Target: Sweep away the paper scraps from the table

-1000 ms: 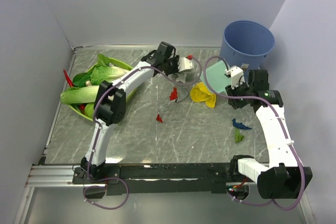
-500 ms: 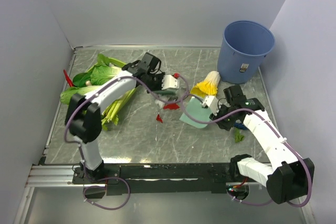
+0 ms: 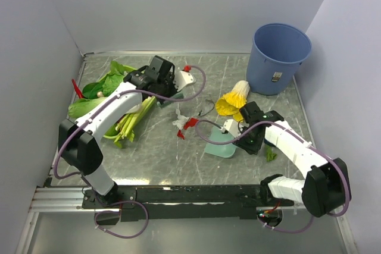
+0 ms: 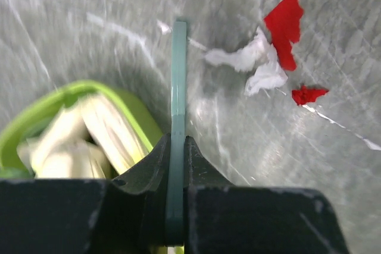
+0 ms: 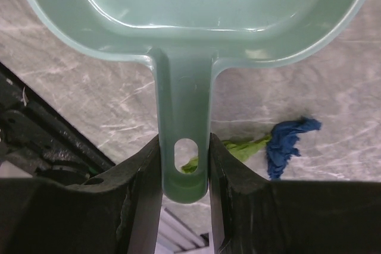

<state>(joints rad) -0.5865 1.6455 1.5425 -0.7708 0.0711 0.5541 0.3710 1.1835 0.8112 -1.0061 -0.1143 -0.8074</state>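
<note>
Red (image 4: pixel 284 22) and white (image 4: pixel 256 66) paper scraps lie together mid-table (image 3: pixel 183 123), with a small red scrap (image 4: pixel 308 94) beside them. A blue wad (image 5: pixel 290 144) and a green wad (image 3: pixel 271 154) rest near the right arm. My left gripper (image 4: pixel 177 144) (image 3: pixel 168 90) is shut on a thin teal sweeping tool (image 4: pixel 178 75), seen edge-on, whose tip sits just left of the white scrap. My right gripper (image 5: pixel 184 141) (image 3: pixel 241 137) is shut on the handle of the pale green dustpan (image 3: pixel 218 142), which is held above the table (image 3: pixel 155 159) right of the red scraps.
A blue bucket (image 3: pixel 280 49) stands at the back right. A yellow-and-white frilly vegetable (image 3: pixel 232 102) lies just behind the dustpan. On the left, a green bowl (image 4: pixel 53 102) of leafy vegetables (image 3: pixel 116 84) is next to my left gripper. Pale walls enclose the table.
The left arm pulled back and left toward the bowl with its tool. The right arm carried the dustpan from beside the bucket down to mid-table. Red and white scraps now lie bunched together.
</note>
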